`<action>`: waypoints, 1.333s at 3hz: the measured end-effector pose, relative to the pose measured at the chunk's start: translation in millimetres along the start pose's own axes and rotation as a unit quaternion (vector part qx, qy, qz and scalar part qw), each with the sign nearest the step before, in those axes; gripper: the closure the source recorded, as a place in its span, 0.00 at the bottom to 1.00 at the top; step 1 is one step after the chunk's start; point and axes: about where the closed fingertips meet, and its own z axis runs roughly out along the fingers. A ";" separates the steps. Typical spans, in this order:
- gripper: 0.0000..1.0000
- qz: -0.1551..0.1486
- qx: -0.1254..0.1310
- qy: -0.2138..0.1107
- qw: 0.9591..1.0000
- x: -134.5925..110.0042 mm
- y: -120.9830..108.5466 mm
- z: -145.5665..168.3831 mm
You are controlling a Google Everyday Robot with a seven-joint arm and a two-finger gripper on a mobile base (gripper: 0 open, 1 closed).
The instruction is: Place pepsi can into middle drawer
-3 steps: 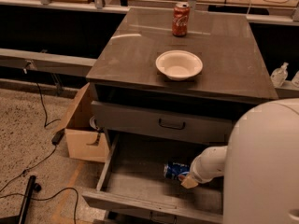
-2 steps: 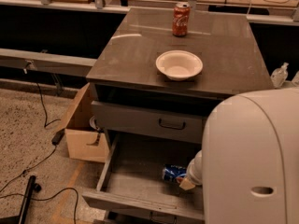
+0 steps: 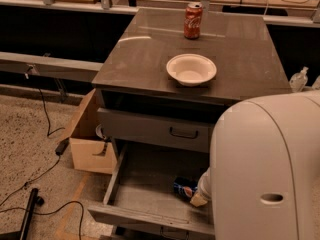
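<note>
Found the pepsi can lying on its side on the open middle drawer floor, toward the right. Judged it light, thin-walled, slick and apt to roll (best taken across the barrel). Saw the gripper just beside its right end; could not tell its state.

— Where's the pepsi can?
— Lying on its side in the open middle drawer, just right of the middle, with the gripper just beside it, under the white arm housing.
— And the surface?
— Red cola can at the back, white bowl nearer.
</note>
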 end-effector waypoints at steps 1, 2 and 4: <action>0.00 0.027 0.024 -0.012 0.999 19.7 -8.2 -27.1; 0.01 0.076 0.094 -0.046 0.992 53.7 -31.8 -95.9; 0.20 0.104 0.163 -0.061 0.979 78.6 -57.1 -160.9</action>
